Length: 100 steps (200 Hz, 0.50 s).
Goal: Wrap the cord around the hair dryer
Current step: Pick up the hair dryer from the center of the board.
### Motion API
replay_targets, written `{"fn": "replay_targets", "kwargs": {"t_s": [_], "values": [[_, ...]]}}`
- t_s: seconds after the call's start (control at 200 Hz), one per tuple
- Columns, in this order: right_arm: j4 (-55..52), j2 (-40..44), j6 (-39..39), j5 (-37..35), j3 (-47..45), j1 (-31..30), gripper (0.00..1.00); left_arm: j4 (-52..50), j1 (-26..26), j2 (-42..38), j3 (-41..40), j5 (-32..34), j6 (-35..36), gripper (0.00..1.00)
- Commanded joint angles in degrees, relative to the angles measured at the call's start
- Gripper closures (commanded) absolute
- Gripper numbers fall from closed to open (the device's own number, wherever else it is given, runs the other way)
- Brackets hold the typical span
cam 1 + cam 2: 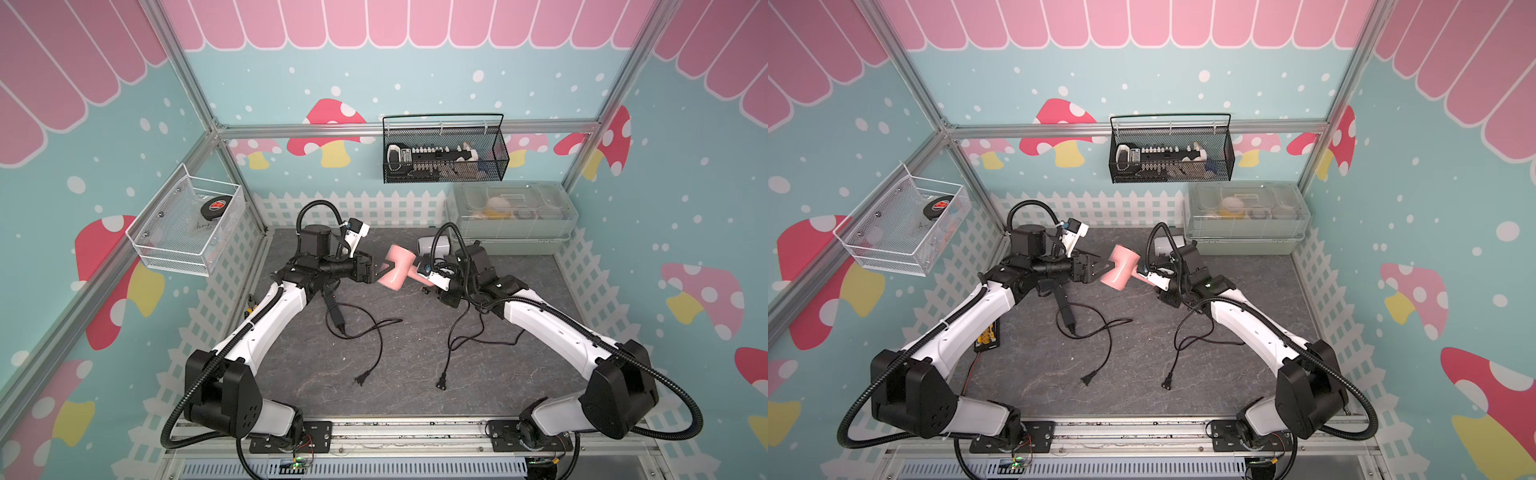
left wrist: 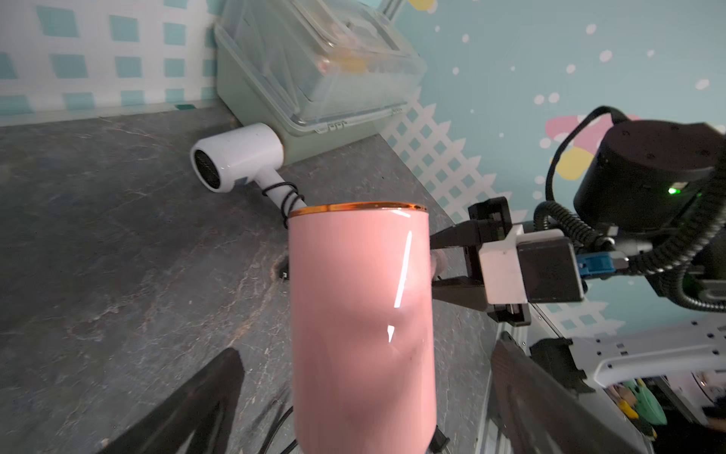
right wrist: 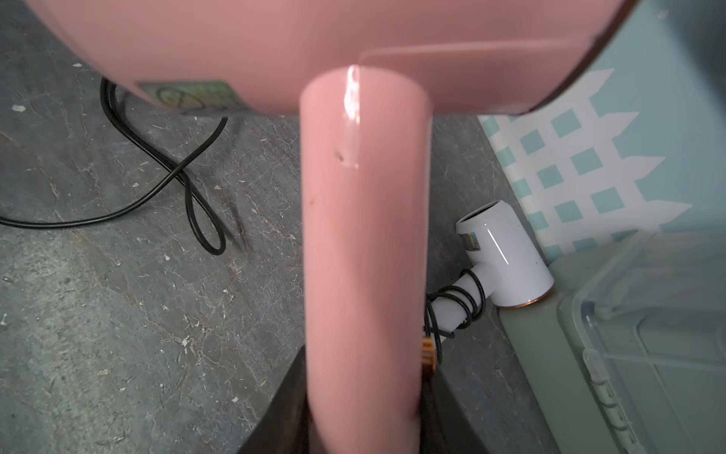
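**Pink dryer held aloft by its handle, cord loose on the table**

The right gripper (image 2: 442,261) was clamped on the handle of the pink hair dryer (image 1: 397,268), holding it clear of the table (image 1: 415,407) between the two arms; the barrel lay crosswise at the end of the handle, pointing neither up nor down.

The left gripper (image 1: 1102,262) stood released, its jaws spread wide to either side of the barrel; in the left wrist view its fingers (image 2: 188,405) flanked the pink body without visibly pressing on it.

The cord (image 1: 447,365) trailed down from beneath the right gripper and lay unwrapped in loose bends on the table, ending in its plug (image 1: 441,384); no turns of it showed on the pink handle.

A second cord (image 1: 380,345) sprawled nearer the left arm, with its own plug (image 1: 360,379), well apart from the first.

A white hair dryer (image 3: 506,259) lay at the back against the storage box (image 2: 251,98); a black cord was coiled round its handle.
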<state>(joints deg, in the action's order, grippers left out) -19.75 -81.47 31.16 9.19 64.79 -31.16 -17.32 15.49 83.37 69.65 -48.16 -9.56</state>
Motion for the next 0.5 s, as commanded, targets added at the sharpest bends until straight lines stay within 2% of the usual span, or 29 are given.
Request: {"fn": "replay_targets", "kwargs": {"t_s": [0.0, 0.2, 0.495], "values": [[3.8, 3.0, 6.3, 1.9, -0.1, -1.1, 1.0, -6.3, 1.4, 1.8, 2.7, -5.8, 5.2, 0.03], [2.0, 4.2, 10.7, -1.7, 0.2, -2.9, 1.0, -14.7, 4.5, 4.8, 6.2, -6.0, 10.5, 0.07], [3.3, 4.9, 12.4, -3.4, 0.2, -4.8, 1.0, -16.9, 7.4, 6.2, 7.7, -5.4, 11.9, 0.15]]}}
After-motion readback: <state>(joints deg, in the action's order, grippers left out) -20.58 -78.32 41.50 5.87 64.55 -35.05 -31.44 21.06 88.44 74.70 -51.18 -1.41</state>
